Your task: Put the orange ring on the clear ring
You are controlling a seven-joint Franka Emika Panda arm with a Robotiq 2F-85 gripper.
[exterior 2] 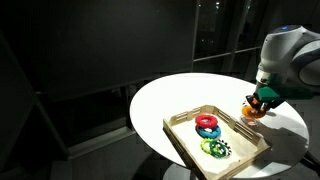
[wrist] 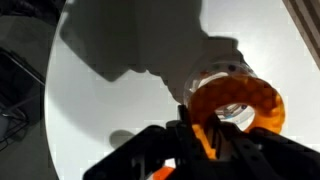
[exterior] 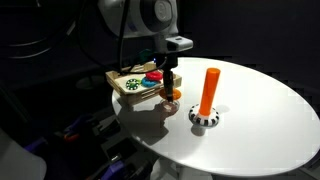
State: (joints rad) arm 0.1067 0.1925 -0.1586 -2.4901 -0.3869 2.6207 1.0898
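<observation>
My gripper (wrist: 203,135) is shut on the orange ring (wrist: 262,98), pinching its near rim. The ring hangs low over the white table. The clear ring (wrist: 222,70) lies on the table right beneath it; its glassy rim shows past the orange ring's far edge and through its hole. In both exterior views the gripper (exterior: 170,88) (exterior 2: 259,103) points down with the orange ring (exterior: 170,97) (exterior 2: 251,112) at its tips, between the tray and the peg. The clear ring is hard to make out there.
A tall orange peg (exterior: 208,88) stands on a black-and-white striped base (exterior: 203,119) close beside the gripper. A wooden tray (exterior: 122,80) (exterior 2: 185,138) holds red (exterior 2: 207,122), blue (exterior 2: 211,132) and green (exterior 2: 215,149) rings. The round white table (exterior: 260,120) ends near the tray.
</observation>
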